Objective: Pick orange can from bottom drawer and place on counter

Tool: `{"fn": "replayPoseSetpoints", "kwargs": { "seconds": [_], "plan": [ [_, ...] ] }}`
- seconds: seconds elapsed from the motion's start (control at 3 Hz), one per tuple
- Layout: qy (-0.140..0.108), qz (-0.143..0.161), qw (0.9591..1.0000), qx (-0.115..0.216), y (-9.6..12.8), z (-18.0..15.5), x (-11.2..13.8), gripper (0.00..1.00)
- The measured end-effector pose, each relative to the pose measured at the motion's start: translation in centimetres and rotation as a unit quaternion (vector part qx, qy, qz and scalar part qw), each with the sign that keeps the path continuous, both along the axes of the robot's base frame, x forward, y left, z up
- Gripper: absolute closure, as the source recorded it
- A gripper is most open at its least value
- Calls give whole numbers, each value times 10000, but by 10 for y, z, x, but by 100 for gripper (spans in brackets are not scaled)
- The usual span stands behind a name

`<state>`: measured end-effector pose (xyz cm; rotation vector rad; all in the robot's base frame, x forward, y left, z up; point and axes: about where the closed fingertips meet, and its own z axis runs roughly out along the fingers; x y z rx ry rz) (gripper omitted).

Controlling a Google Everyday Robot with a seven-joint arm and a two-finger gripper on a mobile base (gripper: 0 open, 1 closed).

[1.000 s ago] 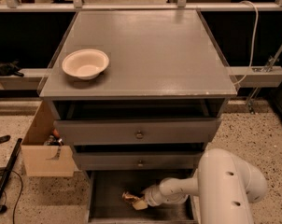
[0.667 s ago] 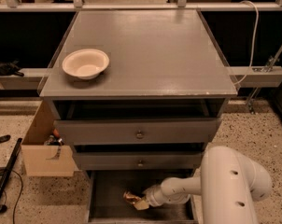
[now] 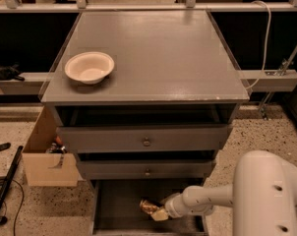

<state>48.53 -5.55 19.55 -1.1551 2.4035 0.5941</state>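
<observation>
Reaching into the bottom drawer (image 3: 116,203) from the 3 o'clock side, the arm (image 3: 202,200) puts the gripper (image 3: 158,213) low at 6 o'clock in the view. It meets the orange can (image 3: 147,206) at the can's 4 o'clock edge. How wide the gripper stands I cannot tell, but it has the can in hold.

Risks, as I judge them:
- Contact looks to be at one end of the can, not across its middle. A hold there could let the can pivot or slip out on the lift.
- The drawer above (image 3: 146,168) hangs just over the can at 12 o'clock. A straight lift could knock the can against its front, so it likely has to come out toward 6 o'clock first.
- On the counter (image 3: 158,53) a cream bowl (image 3: 89,67) sits at 9 o'clock. Setting down near it risks a bump; the 3 o'clock half looks safer.

Can itself is small and shiny orange-gold with a crumpled, uneven skin. It is held above the dark drawer floor, near the middle, a touch toward 3 o'clock.
</observation>
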Motion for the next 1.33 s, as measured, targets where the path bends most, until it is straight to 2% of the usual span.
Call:
{"fn": "replayPoseSetpoints", "kwargs": {
  "seconds": [0.33,0.67,1.0,1.33],
  "plan": [
    [-289,-241,9993,-23,-42,75,-10,100],
    [-282,-241,9993,-20,-41,74,-11,100],
    [-427,-255,9987,-100,-48,85,-23,100],
    [-1210,-297,9917,-306,-69,144,-42,100]
  ]
}}
